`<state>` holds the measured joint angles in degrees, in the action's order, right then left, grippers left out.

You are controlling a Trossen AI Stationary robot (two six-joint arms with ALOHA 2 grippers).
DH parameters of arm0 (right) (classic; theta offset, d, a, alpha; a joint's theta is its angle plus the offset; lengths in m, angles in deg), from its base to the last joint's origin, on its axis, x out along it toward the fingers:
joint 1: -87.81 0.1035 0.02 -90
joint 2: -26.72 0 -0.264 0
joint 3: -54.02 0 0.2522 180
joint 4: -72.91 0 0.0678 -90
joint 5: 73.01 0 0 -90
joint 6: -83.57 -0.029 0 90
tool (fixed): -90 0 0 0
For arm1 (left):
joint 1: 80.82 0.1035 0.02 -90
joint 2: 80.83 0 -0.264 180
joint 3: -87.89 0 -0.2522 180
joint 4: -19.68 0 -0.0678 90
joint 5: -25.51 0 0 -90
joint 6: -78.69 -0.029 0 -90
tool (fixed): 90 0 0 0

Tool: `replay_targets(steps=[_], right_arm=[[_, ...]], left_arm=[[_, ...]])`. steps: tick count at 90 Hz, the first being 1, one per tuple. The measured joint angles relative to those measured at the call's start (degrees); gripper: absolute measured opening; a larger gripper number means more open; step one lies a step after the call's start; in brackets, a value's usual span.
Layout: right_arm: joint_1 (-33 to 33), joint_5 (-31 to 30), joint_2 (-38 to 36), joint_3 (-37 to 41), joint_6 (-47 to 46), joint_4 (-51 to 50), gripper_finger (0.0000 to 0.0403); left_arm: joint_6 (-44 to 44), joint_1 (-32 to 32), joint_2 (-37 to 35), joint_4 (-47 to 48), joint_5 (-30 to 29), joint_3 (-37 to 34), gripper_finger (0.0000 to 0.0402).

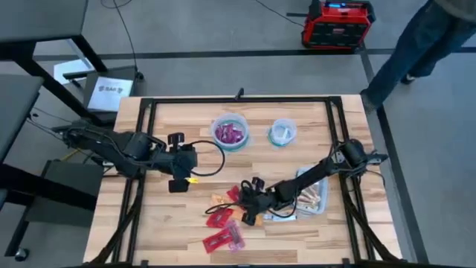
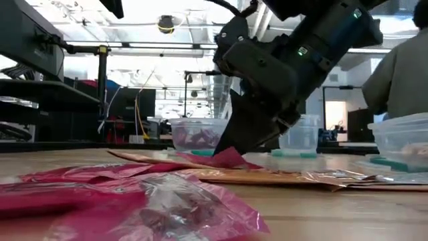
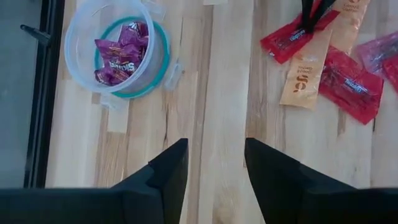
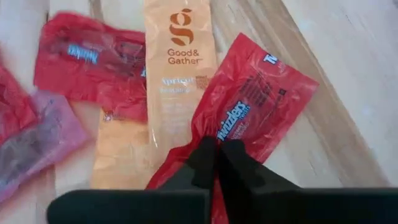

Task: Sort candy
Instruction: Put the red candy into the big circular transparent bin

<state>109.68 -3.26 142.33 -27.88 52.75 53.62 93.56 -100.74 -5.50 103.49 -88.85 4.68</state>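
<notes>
Red flat plastic candy wrapper (image 4: 258, 106) pinched in right gripper (image 4: 216, 163), lying over orange flat packet (image 4: 177, 81). Left gripper (image 3: 214, 171) hovers over wood table (image 3: 217, 74), jaws apart.

Candy (image 1: 225, 223) front of 2 bowls (image 1: 230, 132); tub (image 1: 318, 195) right.

A red candy wrapper (image 4: 249, 99) is showing white and blue lettering, lying beside an orange packet (image 4: 177, 68) printed in white. Purple candies (image 3: 119, 53) are sitting in a clear bowl (image 3: 78, 43) on a teal lid on the pale striped wooden table (image 3: 224, 93).
</notes>
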Motion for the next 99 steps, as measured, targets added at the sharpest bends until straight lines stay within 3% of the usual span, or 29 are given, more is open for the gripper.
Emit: replay_targets(steps=[18,47,99], right_arm=[[0.0,-5.2,-7.4,-6.0,5.7,-12.0,0.0001],[-4.8,-13.8,-19.3,-6.8,11.1,-22.0,0.0001],[-15.7,-15.8,-25.2,-5.6,16.1,-31.3,0.0000]], left_arm=[[0.0,0.0,0.0,0.0,0.0,0.0,0.0143],[-0.2,0.0,0.0,0.0,0.0,0.0,0.0143],[0.1,0.0,0.0,1.7,0.0,0.0,0.0143]])
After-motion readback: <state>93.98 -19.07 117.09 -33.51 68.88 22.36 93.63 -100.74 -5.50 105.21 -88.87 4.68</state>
